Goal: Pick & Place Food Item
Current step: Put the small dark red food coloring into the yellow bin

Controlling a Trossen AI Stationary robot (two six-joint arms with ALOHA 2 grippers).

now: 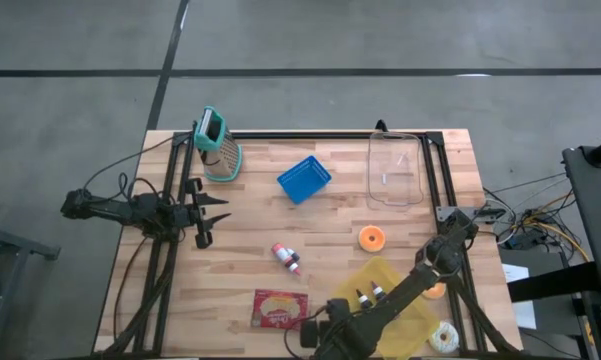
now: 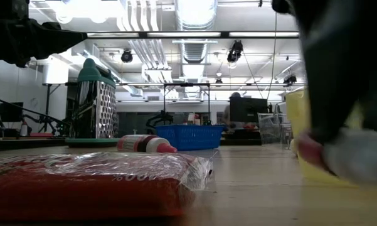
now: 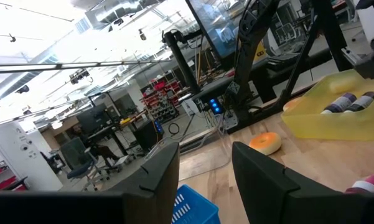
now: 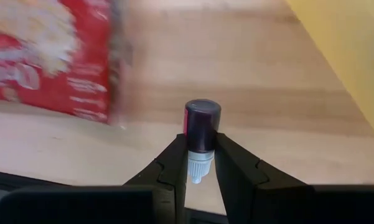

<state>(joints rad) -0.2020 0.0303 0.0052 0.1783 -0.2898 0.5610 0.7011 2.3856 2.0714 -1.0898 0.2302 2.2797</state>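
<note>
Closest to the low camera lies a red snack packet [image 2: 88, 185], flat on the wooden table [image 1: 330, 215]. Just beside that packet, on the side toward the yellow tray [image 1: 400, 300], the right gripper [image 4: 200, 163] is clenched on a small dark bottle [image 4: 202, 127], its white cap tip down between the fingers [image 4: 171, 168]. Two more small bottles [image 1: 370, 294] lie in the yellow tray, and an orange doughnut [image 1: 372, 238] sits on the wood just beyond the tray, away from the packet. Farther from the packet are a red-capped bottle [image 1: 286, 257] lying on its side, then a blue basket [image 1: 304, 179], a teal grater [image 1: 218, 147] and a clear container [image 1: 394, 170]. Well apart from the packet, at the table's left edge, the left gripper [image 1: 208, 213] waits with its fingers spread and nothing between them.
</note>
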